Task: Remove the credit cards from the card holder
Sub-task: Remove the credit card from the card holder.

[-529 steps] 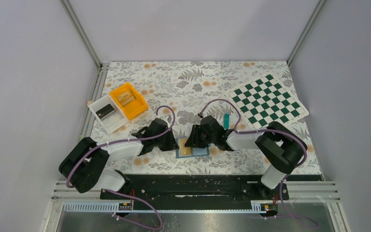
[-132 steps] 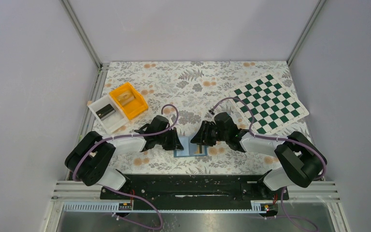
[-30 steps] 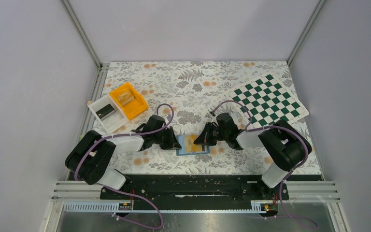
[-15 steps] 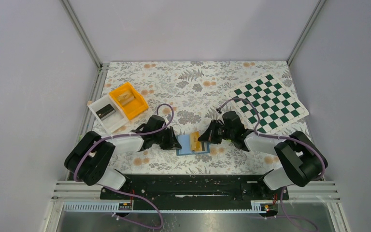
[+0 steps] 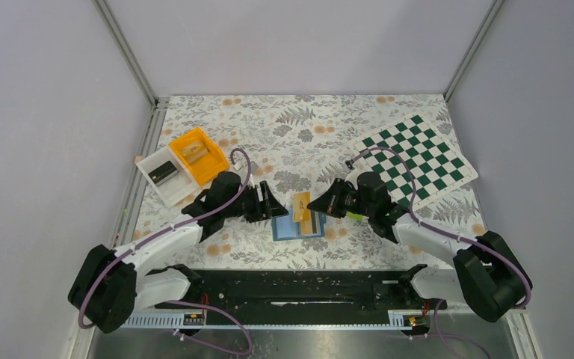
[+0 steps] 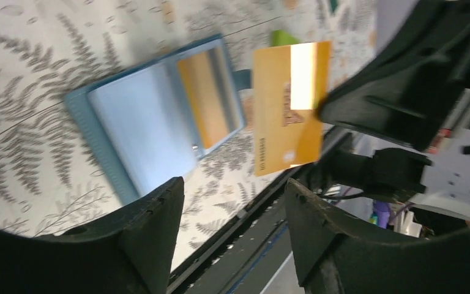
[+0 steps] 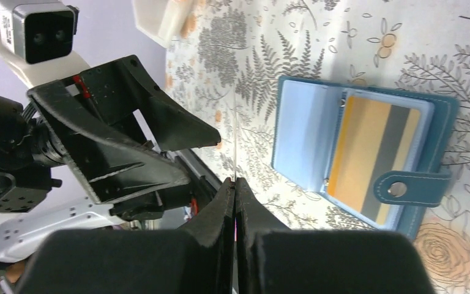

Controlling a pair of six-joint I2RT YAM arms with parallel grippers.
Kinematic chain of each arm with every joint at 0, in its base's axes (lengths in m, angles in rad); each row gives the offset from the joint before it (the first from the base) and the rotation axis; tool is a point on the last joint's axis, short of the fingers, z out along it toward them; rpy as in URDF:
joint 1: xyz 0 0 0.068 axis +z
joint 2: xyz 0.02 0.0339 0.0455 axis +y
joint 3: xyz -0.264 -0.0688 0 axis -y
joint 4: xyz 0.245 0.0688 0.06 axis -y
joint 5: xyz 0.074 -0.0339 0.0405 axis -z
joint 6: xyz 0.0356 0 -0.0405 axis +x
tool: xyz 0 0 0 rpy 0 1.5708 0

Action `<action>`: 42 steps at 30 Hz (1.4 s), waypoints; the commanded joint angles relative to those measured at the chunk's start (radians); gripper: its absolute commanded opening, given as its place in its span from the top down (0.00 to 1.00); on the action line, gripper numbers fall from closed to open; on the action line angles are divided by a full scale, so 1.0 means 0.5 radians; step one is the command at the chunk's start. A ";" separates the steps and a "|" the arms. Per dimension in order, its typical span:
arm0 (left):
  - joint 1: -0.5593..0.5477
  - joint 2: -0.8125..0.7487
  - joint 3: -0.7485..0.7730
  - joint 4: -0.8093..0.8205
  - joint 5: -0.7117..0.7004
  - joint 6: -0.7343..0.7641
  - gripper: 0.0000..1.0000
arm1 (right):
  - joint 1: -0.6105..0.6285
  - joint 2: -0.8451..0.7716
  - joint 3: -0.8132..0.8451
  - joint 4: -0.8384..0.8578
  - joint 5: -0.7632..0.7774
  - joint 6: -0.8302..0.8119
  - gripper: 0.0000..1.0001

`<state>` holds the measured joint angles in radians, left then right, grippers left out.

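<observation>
The blue-teal card holder [image 5: 299,226] lies open on the flowered cloth between my two grippers. My right gripper [image 5: 323,209] is shut on an orange-tan credit card [image 5: 301,206] and holds it above the holder's far edge. In the right wrist view this card [image 7: 235,147] shows edge-on between the closed fingers [image 7: 235,190]. A second orange-tan card with a grey stripe [image 7: 372,160] sits in the holder's [image 7: 303,131] right pocket. My left gripper [image 5: 272,203] hangs open just left of the holder, touching nothing. A lime-green card [image 5: 355,215] lies under the right arm.
An orange bin [image 5: 198,155] and a white bin [image 5: 166,174] stand at the back left. A green-and-white chequered mat [image 5: 417,158] lies at the back right. The black rail [image 5: 299,288] runs along the near edge.
My right gripper has drawn the orange-tan card out of the holder and lifted it. The left gripper has opened, let go of the holder and risen off it.
</observation>
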<state>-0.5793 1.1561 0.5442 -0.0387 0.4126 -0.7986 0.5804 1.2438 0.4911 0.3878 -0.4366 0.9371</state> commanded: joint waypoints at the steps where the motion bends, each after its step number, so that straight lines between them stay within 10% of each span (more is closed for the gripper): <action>1: -0.019 -0.116 0.058 0.265 0.188 -0.118 0.38 | -0.010 -0.086 -0.071 0.338 -0.093 0.211 1.00; 10: -0.041 -0.068 -0.020 0.609 0.374 -0.304 0.39 | -0.010 -0.058 -0.208 0.946 -0.221 0.466 1.00; 19: -0.044 0.020 -0.101 1.007 0.562 -0.540 0.94 | -0.011 0.027 -0.262 1.181 -0.358 0.540 1.00; 30: -0.044 -0.204 -0.091 0.581 0.687 -0.286 1.00 | -0.176 -0.182 0.042 0.099 -0.613 -0.297 0.39; 42: -0.052 -0.180 -0.041 0.413 1.031 -0.170 1.00 | -0.251 0.147 0.539 -0.343 -1.349 -0.737 0.41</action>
<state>-0.5983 1.0668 0.4862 0.1856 0.8520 -0.9337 0.4553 1.2778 0.7128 0.2916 -0.9565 0.6552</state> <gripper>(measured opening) 0.010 0.590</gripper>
